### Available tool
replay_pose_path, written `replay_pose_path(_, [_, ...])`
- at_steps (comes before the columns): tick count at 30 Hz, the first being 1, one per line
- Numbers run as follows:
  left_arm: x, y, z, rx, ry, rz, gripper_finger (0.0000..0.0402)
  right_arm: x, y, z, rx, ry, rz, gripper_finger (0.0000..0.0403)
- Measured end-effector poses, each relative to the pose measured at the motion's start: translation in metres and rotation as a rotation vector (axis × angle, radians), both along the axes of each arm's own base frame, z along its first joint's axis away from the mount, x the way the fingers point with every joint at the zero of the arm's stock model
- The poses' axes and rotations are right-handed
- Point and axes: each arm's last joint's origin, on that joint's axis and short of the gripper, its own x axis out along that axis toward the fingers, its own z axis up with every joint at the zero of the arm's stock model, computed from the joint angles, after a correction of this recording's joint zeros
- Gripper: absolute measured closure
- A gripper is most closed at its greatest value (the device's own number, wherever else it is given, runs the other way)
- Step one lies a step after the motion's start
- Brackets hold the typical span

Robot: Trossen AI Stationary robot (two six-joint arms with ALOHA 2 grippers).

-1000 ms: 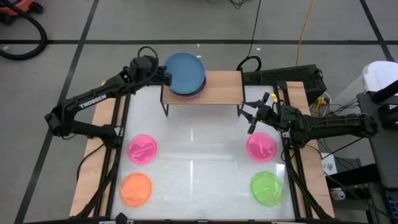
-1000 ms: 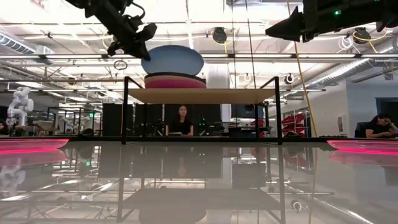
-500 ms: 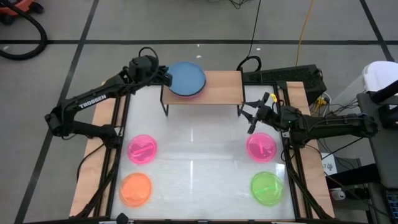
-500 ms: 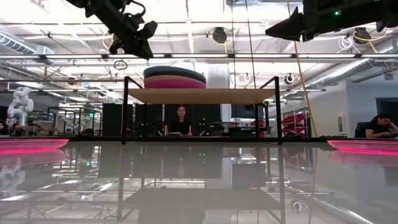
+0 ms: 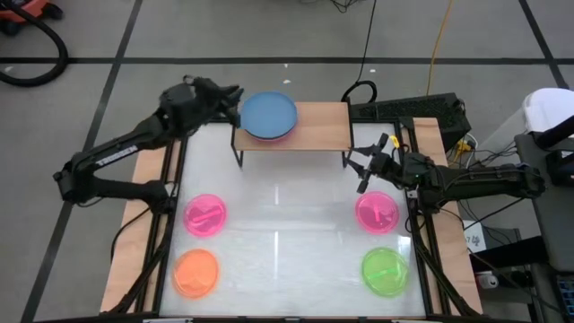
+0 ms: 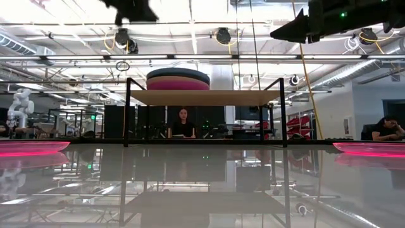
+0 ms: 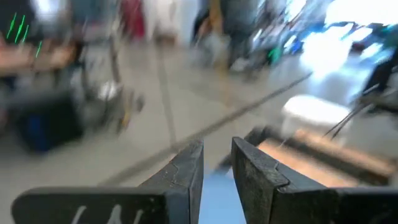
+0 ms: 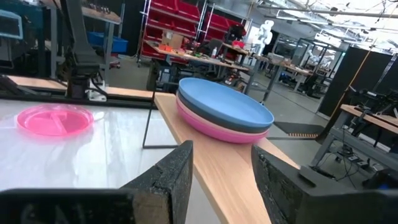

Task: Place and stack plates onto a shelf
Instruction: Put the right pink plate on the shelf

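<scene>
Nearest on the glossy white table [image 5: 287,260] lay small round plastic plates: orange [image 5: 195,272], green [image 5: 386,271], then two hot pink [image 5: 205,215]. Beyond, the right gripper [image 5: 367,167] hovered, fingers spread, beside the wooden-topped shelf [image 5: 314,126]. On it (left end) sat the smooth blue plate [image 5: 268,114] atop pink ones; the left gripper [image 5: 231,96], narrowly parted, held nothing.

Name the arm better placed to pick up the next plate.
Probably right. The right end effector hangs open beside the hot pink plate. The left end effector is up at the shelf, beside the blue plate, far from the table's plates.
</scene>
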Motion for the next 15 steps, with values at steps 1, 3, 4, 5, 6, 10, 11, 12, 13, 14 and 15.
replay_pose_path(1, [-0.003,-0.008,0.008,0.042,-0.024,-0.026,0.0314,0.000,0.000,0.000,0.000,0.004,0.000,0.0259])
replay_pose_path(3, [-0.008,-0.024,0.017,0.094,-0.043,-0.068,0.0314,0.000,0.000,-0.001,0.002,0.003,0.000,0.0259])
replay_pose_path(4, [-0.010,-0.031,0.018,0.106,-0.052,-0.084,0.0314,0.000,0.000,-0.003,0.003,0.001,0.000,0.0259])
replay_pose_path(5, [-0.011,-0.037,0.015,0.109,-0.057,-0.098,0.0314,0.000,0.000,-0.005,0.003,0.000,0.000,0.0259])
replay_pose_path(6, [-0.011,-0.043,0.010,0.106,-0.062,-0.114,0.0314,-0.001,0.000,-0.007,0.003,0.002,0.000,0.0259])
replay_pose_path(10, [0.000,-0.060,-0.038,0.079,-0.089,-0.189,0.0314,-0.001,0.000,-0.015,0.008,0.020,-0.001,0.0259])
replay_pose_path(11, [0.003,-0.064,-0.053,0.067,-0.106,-0.205,0.0314,-0.002,0.000,-0.017,0.014,0.021,-0.001,0.0259])
replay_pose_path(12, [0.004,-0.067,-0.067,0.059,-0.130,-0.220,0.0314,-0.002,0.000,-0.018,0.022,0.021,-0.001,0.0259])
replay_pose_path(13, [0.006,-0.070,-0.079,0.060,-0.166,-0.232,0.0314,-0.002,0.000,-0.019,0.033,0.012,-0.002,0.0259])
replay_pose_path(14, [0.006,-0.074,-0.089,0.068,-0.212,-0.245,0.0314,-0.002,0.000,-0.019,0.051,-0.008,-0.002,0.0259])
replay_pose_path(15, [0.006,-0.077,-0.098,0.077,-0.250,-0.258,0.0314,-0.002,0.000,-0.019,0.075,-0.037,-0.002,0.0259])
